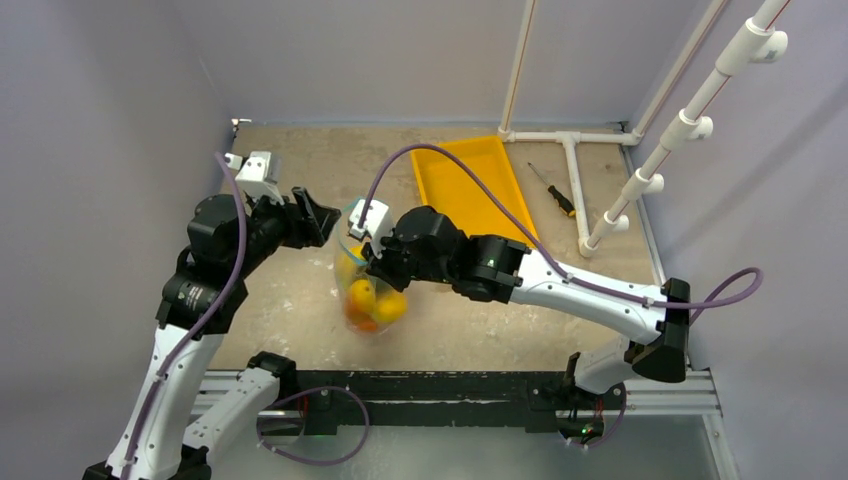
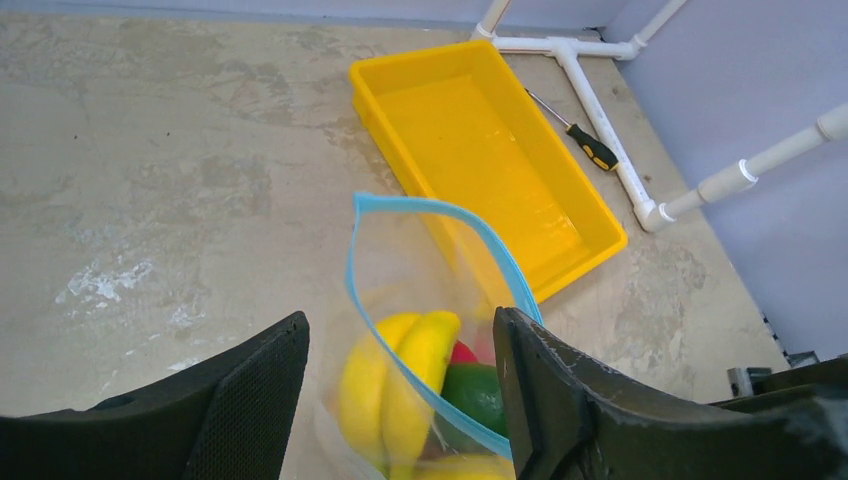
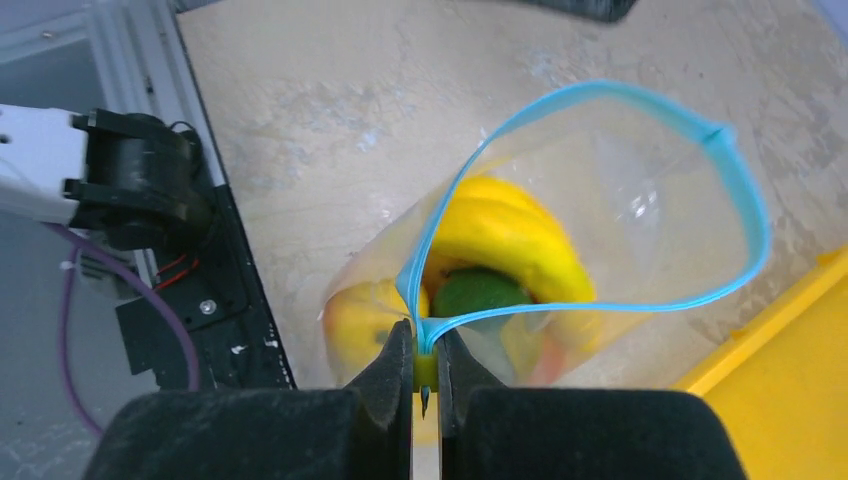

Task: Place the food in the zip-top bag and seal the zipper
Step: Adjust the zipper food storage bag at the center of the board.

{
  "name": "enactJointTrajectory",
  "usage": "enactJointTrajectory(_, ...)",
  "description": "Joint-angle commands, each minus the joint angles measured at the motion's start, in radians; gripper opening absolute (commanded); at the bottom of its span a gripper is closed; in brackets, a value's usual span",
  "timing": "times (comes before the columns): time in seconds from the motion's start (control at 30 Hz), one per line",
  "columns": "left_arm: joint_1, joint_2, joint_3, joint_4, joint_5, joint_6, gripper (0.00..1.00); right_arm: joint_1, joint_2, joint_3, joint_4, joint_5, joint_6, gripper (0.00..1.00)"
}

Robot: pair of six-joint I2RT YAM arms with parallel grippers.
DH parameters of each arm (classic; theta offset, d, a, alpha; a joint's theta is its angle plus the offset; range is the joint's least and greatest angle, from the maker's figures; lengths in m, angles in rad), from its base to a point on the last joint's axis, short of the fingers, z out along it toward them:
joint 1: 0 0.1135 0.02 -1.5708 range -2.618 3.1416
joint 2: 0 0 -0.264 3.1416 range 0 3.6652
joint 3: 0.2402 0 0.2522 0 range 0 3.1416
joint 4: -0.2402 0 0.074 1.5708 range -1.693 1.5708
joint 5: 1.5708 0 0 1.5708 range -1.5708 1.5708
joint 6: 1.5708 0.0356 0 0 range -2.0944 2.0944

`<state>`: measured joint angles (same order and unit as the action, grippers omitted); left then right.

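The clear zip-top bag [image 1: 368, 292] hangs mouth-up over the table with the food inside it. Yellow bananas [image 2: 400, 380], a green avocado [image 2: 478, 395] and a bit of red apple [image 2: 462, 352] show through the mouth. The teal-blue zipper [image 3: 600, 90] gapes in a wide loop. My right gripper [image 3: 427, 350] is shut on one corner of the zipper and holds the bag up. My left gripper [image 2: 400, 330] is open, with its fingers [image 2: 260, 390] still short of the bag's other end and not touching it.
The yellow tray [image 1: 470, 185] lies just behind the bag, with nothing in it. A screwdriver [image 1: 553, 190] lies to its right beside a white pipe frame [image 1: 575, 190]. Walls close in left, back and right.
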<state>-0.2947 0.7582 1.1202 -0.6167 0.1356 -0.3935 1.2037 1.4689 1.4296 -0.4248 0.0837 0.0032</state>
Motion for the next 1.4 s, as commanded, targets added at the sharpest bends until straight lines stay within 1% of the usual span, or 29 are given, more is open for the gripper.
enactJointTrajectory(0.0,0.002,-0.019,0.054,-0.002,0.055,0.102,0.67,0.003,-0.021,0.126,-0.049,-0.082,-0.066,0.0)
enactJointTrajectory(0.17,0.002,-0.02,0.087,-0.014,0.063,0.131,0.67,0.003,-0.008,0.194,-0.101,-0.154,-0.09,0.0)
enactJointTrajectory(0.33,0.002,-0.027,0.116,-0.024,0.132,0.154,0.67,0.003,-0.02,0.209,-0.14,-0.238,-0.145,0.0)
enactJointTrajectory(0.5,0.001,-0.051,0.108,-0.004,0.328,0.208,0.66,0.003,-0.043,0.218,-0.166,-0.361,-0.219,0.0)
enactJointTrajectory(0.73,-0.014,-0.056,0.066,0.067,0.647,0.233,0.65,0.003,-0.054,0.247,-0.193,-0.462,-0.297,0.0)
enactJointTrajectory(0.8,-0.019,-0.053,0.051,0.092,0.719,0.23,0.65,0.003,-0.052,0.257,-0.202,-0.473,-0.313,0.0)
enactJointTrajectory(0.97,-0.038,-0.044,-0.005,0.161,0.865,0.209,0.67,0.003,-0.055,0.275,-0.225,-0.522,-0.333,0.0)
enactJointTrajectory(1.17,-0.07,-0.055,-0.054,0.189,0.959,0.201,0.68,0.003,-0.088,0.275,-0.241,-0.556,-0.33,0.0)
enactJointTrajectory(1.37,-0.083,-0.068,-0.116,0.293,1.072,0.101,0.68,0.003,-0.107,0.262,-0.244,-0.539,-0.328,0.0)
